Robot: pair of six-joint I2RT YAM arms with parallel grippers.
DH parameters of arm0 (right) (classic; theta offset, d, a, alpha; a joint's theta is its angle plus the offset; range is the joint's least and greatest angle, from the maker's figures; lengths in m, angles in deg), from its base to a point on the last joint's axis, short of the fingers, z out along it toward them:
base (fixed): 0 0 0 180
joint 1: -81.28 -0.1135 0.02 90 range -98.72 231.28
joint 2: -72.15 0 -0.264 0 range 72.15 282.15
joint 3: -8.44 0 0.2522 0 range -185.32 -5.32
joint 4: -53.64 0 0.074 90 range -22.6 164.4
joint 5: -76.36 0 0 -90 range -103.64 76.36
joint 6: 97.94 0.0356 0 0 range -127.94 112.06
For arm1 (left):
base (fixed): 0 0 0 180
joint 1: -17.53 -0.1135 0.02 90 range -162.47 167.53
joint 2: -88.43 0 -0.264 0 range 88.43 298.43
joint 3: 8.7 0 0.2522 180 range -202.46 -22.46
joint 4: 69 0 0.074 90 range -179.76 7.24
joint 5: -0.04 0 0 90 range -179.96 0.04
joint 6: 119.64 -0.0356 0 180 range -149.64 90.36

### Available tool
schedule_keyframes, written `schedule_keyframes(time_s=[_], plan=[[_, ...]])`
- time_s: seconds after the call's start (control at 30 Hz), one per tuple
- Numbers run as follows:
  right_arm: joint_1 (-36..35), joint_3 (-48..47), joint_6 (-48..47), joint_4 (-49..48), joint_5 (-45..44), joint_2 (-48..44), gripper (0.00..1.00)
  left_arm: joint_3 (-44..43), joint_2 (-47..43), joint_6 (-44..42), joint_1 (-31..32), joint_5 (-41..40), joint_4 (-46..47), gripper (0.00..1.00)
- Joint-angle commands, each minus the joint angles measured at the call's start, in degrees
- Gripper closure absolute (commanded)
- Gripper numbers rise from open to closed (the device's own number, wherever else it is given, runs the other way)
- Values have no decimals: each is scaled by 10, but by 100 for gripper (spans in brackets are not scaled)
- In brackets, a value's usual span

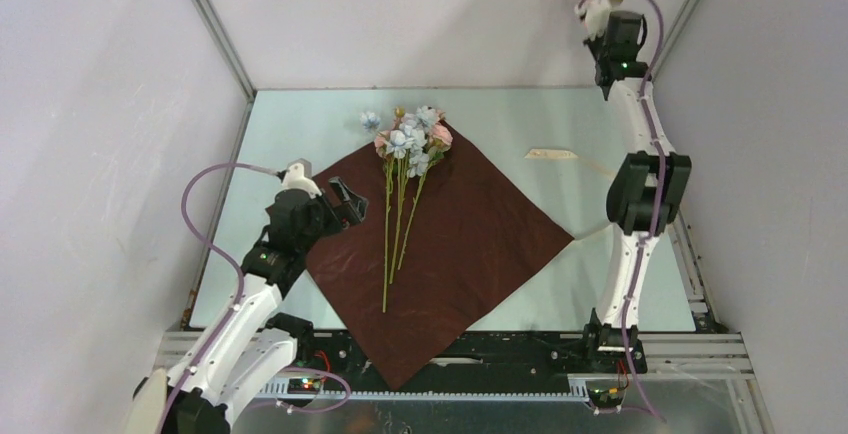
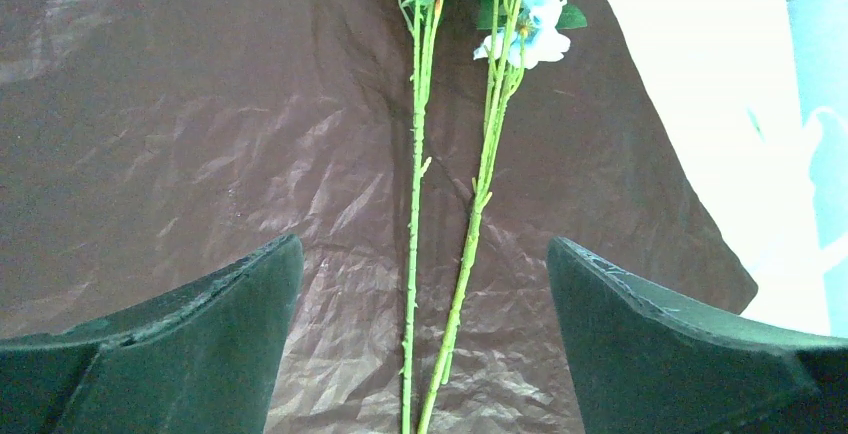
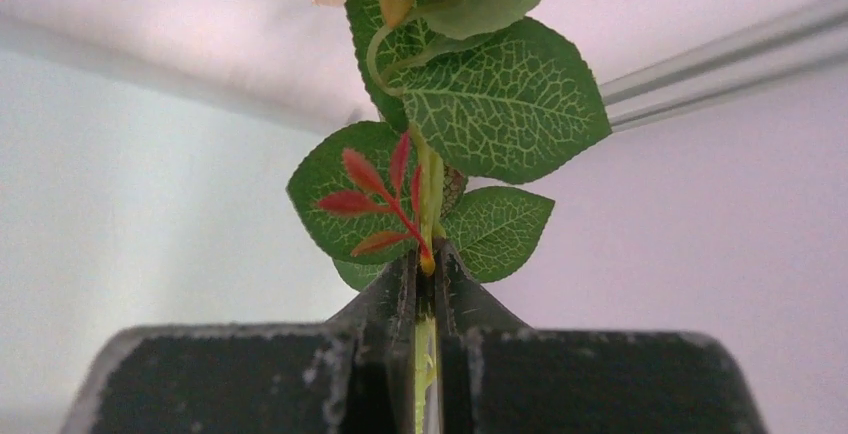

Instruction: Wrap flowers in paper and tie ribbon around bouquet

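Pale counter (image 1: pixel 300 119): maroon paper (image 1: pixel 480 244) bearing flowers (image 1: pixel 405 154); left jaws wide over stems (image 2: pixel 413 204); right jaws clamping rose stem (image 3: pixel 430 184) aloft.

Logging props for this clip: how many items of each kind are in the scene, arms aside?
Dark brown-maroon wrapping paper sheet: 1
Cream flat ribbon: 1
Green-stemmed artificial flowers lying on the paper: 3 stems distinguishable
Pink rose stem held aloft by the right gripper, jaws shut: 1
Total: 6
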Motion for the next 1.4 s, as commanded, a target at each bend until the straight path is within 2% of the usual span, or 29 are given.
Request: schedule_keyframes(time_s=[0.0,0.2,0.27,0.3,0.37,0.47,0.53,0.57,0.63,0.67,0.83,0.97,1.07,1.2,1.37], plan=[[-49,60,85,-216,-108,-202,100,-4,-14,13,-1,7,2,2],[-141,96,331,-123,-104,-350,100,-10,-13,24,-1,10,-12,2],[-160,115,431,-115,-63,-390,100,-14,-11,23,-1,8,-22,2],[-169,120,488,-108,-8,-402,100,-13,-13,23,-1,9,-24,2],[-190,142,542,-103,57,-433,100,-6,-19,27,-1,9,-23,2],[-238,220,645,-73,76,-478,100,16,-30,38,-1,7,-6,2],[-253,275,791,-16,87,-494,100,25,-29,47,-1,14,11,2],[-257,339,826,-24,102,-504,100,27,-24,49,-1,24,22,2],[-276,440,897,-105,143,-509,100,29,-9,48,-1,49,36,2],[-295,462,923,-131,143,-505,100,29,4,48,-1,61,40,2],[-379,489,937,-159,100,-388,100,43,66,55,-5,114,106,2],[-396,487,951,-201,125,-279,100,48,137,63,-10,160,179,2],[-400,451,936,-216,138,-194,100,47,197,64,-10,179,218,2],[-423,398,876,-176,90,-129,100,39,253,66,-10,203,252,2],[-432,396,896,-173,91,-78,100,39,307,71,-9,219,291,2]])
